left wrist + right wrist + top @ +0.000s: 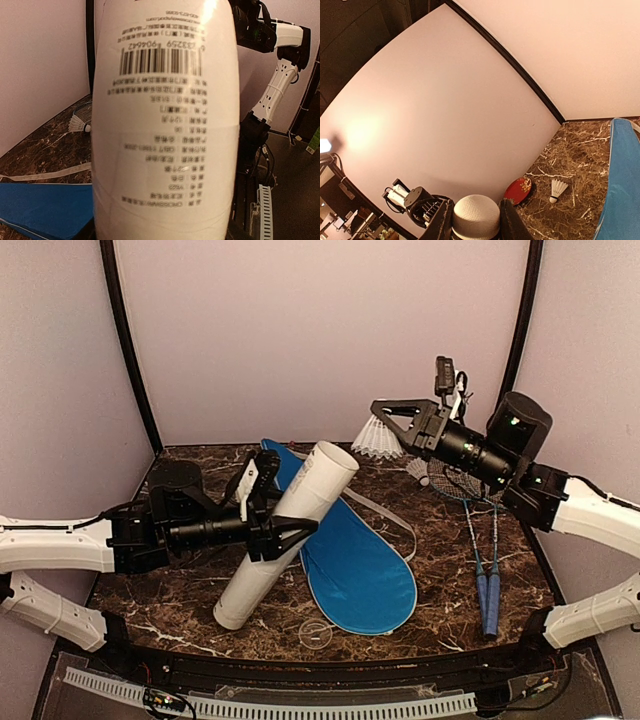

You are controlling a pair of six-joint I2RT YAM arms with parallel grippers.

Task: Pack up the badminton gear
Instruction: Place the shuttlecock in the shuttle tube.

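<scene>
My left gripper (290, 530) is shut around the middle of the long white tube (285, 535). The tube is tilted, with its open end (335, 458) up and toward the back, and its printed label (165, 125) fills the left wrist view. My right gripper (385, 425) is raised at the back right, shut on a white shuttlecock (378, 438). That shuttlecock's cork (476, 217) sits between the fingers (507, 220). The blue cover (355, 560) lies flat under the tube. Two rackets (480, 530) with blue handles (487, 600) lie on the right. Another shuttlecock (418, 468) rests by their heads.
A small clear lid (316, 633) lies near the front edge. The cover's pale strap (385, 510) trails across the marble top. In the right wrist view a red oval object (518, 190) leans at the left wall beside a loose shuttlecock (558, 189). Walls close three sides.
</scene>
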